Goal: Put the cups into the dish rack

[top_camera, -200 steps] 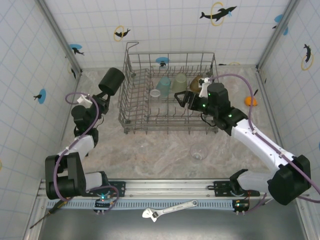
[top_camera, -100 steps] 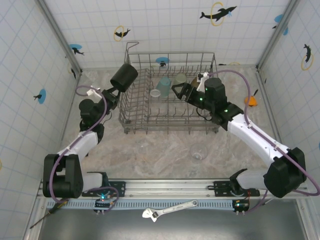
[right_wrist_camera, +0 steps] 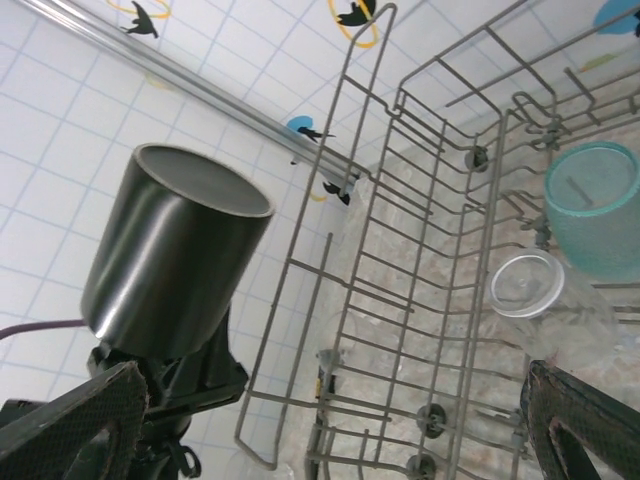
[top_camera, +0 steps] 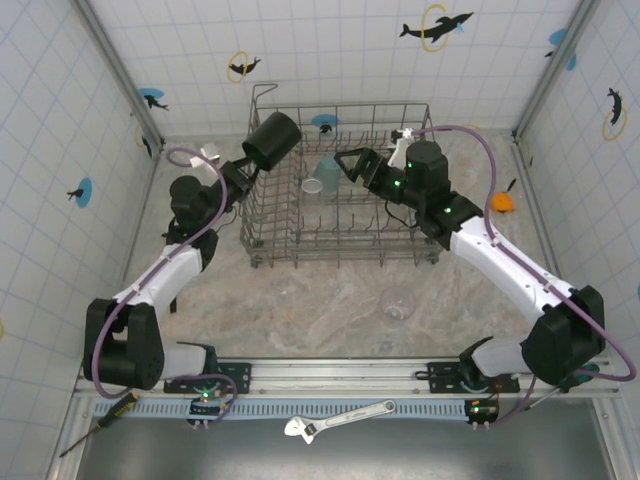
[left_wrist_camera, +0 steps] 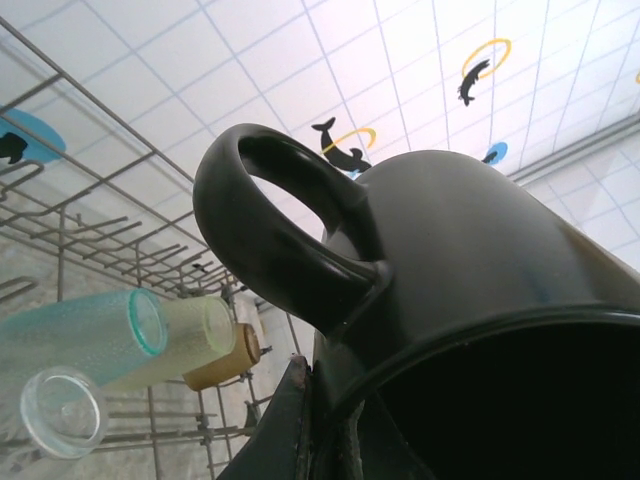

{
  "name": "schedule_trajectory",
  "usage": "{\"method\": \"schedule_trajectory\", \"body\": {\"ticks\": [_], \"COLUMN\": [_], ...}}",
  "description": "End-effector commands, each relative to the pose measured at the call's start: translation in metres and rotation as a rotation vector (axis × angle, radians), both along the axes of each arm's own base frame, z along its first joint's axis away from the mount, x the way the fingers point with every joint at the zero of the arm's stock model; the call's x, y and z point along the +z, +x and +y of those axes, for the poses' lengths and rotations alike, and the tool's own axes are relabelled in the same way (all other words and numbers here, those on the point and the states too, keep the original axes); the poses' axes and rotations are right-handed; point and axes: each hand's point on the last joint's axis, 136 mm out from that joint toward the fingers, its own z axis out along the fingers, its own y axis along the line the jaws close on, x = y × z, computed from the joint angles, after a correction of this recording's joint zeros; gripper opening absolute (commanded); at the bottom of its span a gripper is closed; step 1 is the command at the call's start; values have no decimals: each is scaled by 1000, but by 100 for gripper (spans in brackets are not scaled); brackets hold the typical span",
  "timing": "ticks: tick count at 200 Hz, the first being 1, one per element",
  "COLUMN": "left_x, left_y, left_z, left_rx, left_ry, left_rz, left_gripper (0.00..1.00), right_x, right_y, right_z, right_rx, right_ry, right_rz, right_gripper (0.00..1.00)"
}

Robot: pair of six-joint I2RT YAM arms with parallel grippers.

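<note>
L gripper (top_camera: 249, 168) was clamped on the black mug (top_camera: 274, 140) rim, mug held high and tilted base-up at the dish rack (top_camera: 330, 257) left edge, prob. to clear the wire wall. R gripper (top_camera: 352, 165), jaws wide & empty, hovered over the rack's middle by the teal tumbler (top_camera: 326, 170).

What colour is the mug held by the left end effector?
Black mug; clearest in left wrist view.

Black mug (top_camera: 275, 139) aloft beside wire dish rack (top_camera: 345, 106), teal tumbler (top_camera: 327, 170) inside
</note>
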Motion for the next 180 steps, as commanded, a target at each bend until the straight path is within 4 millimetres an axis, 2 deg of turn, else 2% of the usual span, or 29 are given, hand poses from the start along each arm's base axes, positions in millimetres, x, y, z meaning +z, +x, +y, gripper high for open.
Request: {"method": "schedule_trajectory", "body": {"ticks": [1,20,31,33,37,58,87,124,180], "left_x": [41,39,27,37,41,36,34,27,23], "left_y": [1,10,14,15,17,24,28,30,28], "left_z": [-16,-28,-33,-35,-36,-44,-57,-68,-81], "left_rx": [-66,-117,-139,-141,-145,-160,-203,-253,-286], "left_ry": [29,55,68,65,68,106,135,150,180], "left_rz": [-143,-123,-91,-115,-124,-122,-130,-133,-150], "left_gripper": [0,0,0,0,0,0,0,0,0], "right_x": [35,44,48,49,50,53,47,42,29], "right_y": [2,3,6,7,8,15,23,27,46], "right_z": [7,5,3,2,2,0,-1,8,11], "right_rx": [54,110,136,137,146,164,178,240,218], "right_ry": [79,144,174,179,184,198,213,243,284], "right_rz": [-52,-35,-17,-15,-8,13,61,127,214], "right_gripper": [100,100,100,100,100,100,100,100,100]}}
